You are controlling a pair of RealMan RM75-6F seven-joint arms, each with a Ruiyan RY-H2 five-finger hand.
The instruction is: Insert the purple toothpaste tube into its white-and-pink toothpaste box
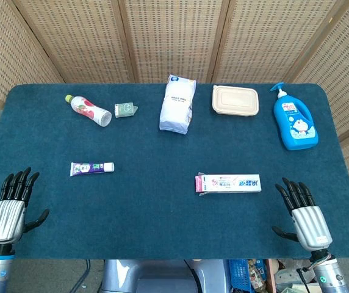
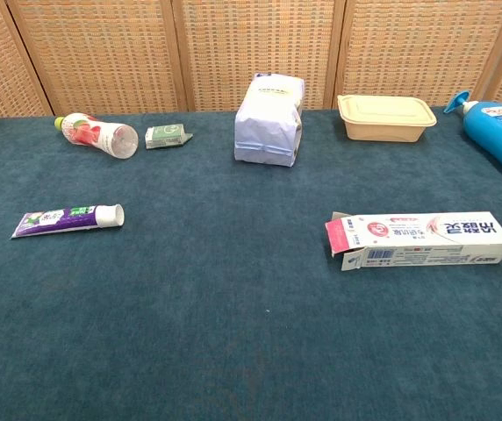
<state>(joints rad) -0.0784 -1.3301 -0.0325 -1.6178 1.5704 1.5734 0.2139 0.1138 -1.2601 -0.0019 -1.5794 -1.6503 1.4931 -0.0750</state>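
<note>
Toothpaste tube (image 1: 91, 168): your purple tube lies flat on the left half of the table (image 1: 162, 220), white cap pointing right, well apart from everything else.
Left hand (image 1: 11, 207): you have it at the near left corner, palm down, fingers spread and pointing away from you, holding nothing; the tube sits further in and to its right, not touching. Only the head view shows this hand.
Drink bottle (image 1: 89, 110): on its side at the far left, green cap to the far left, red fruit on its label.
Small green packet (image 1: 125, 110): just right of the bottle's base; they do not touch.
White bag (image 1: 177, 104): far centre, lying flat in the chest view, blue print on its face.
Toothpaste box (image 1: 228, 183): your white-and-pink box lies flat right of centre, long side running left to right, its left end flaps open towards the tube, as the chest view shows clearly. Tube and box are well apart, with bare blue cloth between them.
Beige lidded container (image 1: 235, 100): far side, right of the bag, lid on.
Blue pump bottle (image 1: 294, 119): lying at the far right, pump towards the far edge.
Right hand (image 1: 304, 213): near right corner, fingers spread and extended, holding nothing, just right of the box but apart from it.
</note>
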